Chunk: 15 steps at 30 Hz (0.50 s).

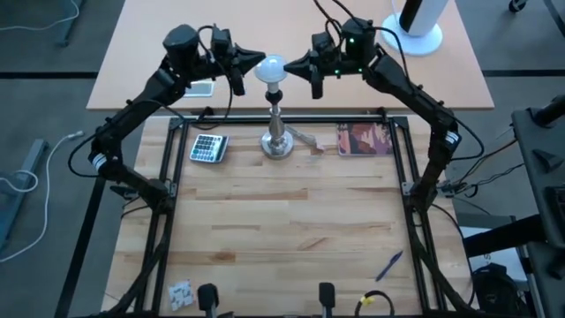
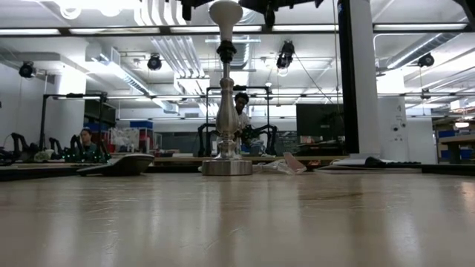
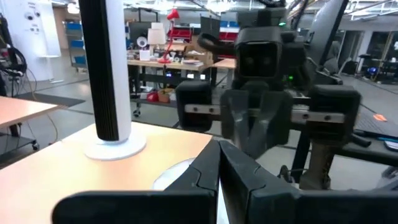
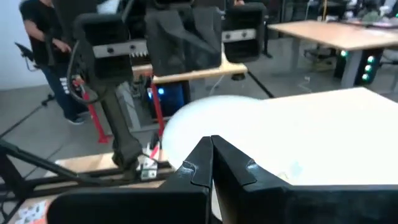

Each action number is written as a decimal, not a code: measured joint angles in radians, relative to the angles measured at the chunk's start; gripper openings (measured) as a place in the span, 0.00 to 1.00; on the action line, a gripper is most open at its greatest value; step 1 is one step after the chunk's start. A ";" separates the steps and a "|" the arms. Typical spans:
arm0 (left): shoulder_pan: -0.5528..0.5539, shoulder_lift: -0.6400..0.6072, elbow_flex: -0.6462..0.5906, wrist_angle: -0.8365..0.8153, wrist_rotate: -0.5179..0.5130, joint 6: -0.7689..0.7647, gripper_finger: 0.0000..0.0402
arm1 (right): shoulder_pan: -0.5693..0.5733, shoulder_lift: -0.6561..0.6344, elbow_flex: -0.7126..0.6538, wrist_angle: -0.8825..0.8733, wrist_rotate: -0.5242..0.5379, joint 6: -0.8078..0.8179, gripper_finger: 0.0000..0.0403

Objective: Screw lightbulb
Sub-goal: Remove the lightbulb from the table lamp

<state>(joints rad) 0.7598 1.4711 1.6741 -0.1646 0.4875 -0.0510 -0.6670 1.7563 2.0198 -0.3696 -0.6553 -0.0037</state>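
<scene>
The lightbulb (image 1: 272, 69) is white and frosted. It sits by its base in the black socket on top of the silver stand (image 1: 276, 134), which rests on the wooden table near the far edge. In the low view the lightbulb (image 2: 225, 15) tops the upright stand (image 2: 227, 126). My left gripper (image 1: 259, 62) is shut and points level at the bulb's left side. My right gripper (image 1: 290, 64) is shut and points level at its right side. Past the right fingertips (image 4: 211, 140) the lightbulb (image 4: 205, 121) fills part of the view. Only a strip of the lightbulb (image 3: 177, 175) shows beside the left fingertips (image 3: 217, 144). My left gripper has its shut tips at the bulb's left side (image 1: 263, 65), coming level from the table's left; I cannot tell whether they touch it. My right gripper has its shut tips at the bulb's right side (image 1: 284, 67), coming level from the table's right; contact cannot be told either.
A calculator (image 1: 208, 147) lies left of the stand and a reddish book (image 1: 365, 140) right of it. A blue pen (image 1: 389, 262) lies near the front right. On the far table stands a white cylinder on a round base (image 1: 417, 22). People show in the room beyond.
</scene>
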 joint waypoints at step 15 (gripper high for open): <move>-0.017 0.039 -0.008 -0.017 -0.023 -0.048 0.00 | 0.008 -0.008 -0.062 0.035 -0.001 -0.012 0.00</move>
<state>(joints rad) 0.7426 1.5105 1.6658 -0.1821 0.4647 -0.0990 -0.6590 1.7485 1.9573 -0.3343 -0.6559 -0.0161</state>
